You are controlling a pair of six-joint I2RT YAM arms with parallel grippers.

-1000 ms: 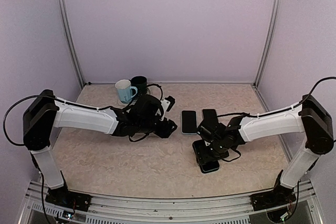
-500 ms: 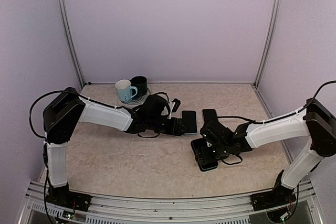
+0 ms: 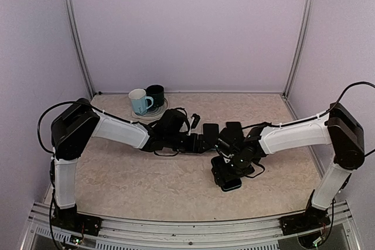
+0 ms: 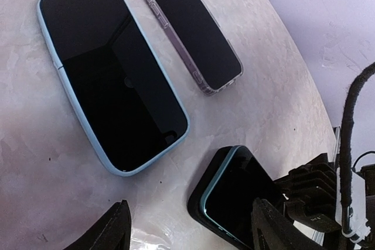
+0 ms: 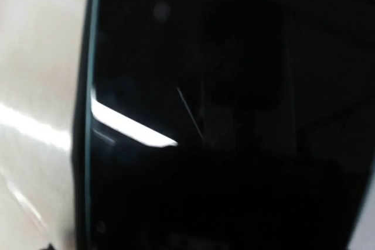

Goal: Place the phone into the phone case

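Observation:
A teal-edged phone lies in a black case, its near edge raised above the case rim; both show in the top view. My right gripper sits low over the middle of this phone. Its wrist view is filled by the dark screen, and its fingers are hidden. My left gripper is open and empty. It hovers low between the black case and a light-blue-edged phone. A phone in a clear case lies beyond.
A white-and-blue mug and a dark mug stand at the back left. The blue-edged phone and the clear-cased phone lie side by side mid-table. Cables trail from both wrists.
My left arm has reached right, bringing its gripper up beside the phones. My right gripper and the black case with its phone have shifted slightly left.

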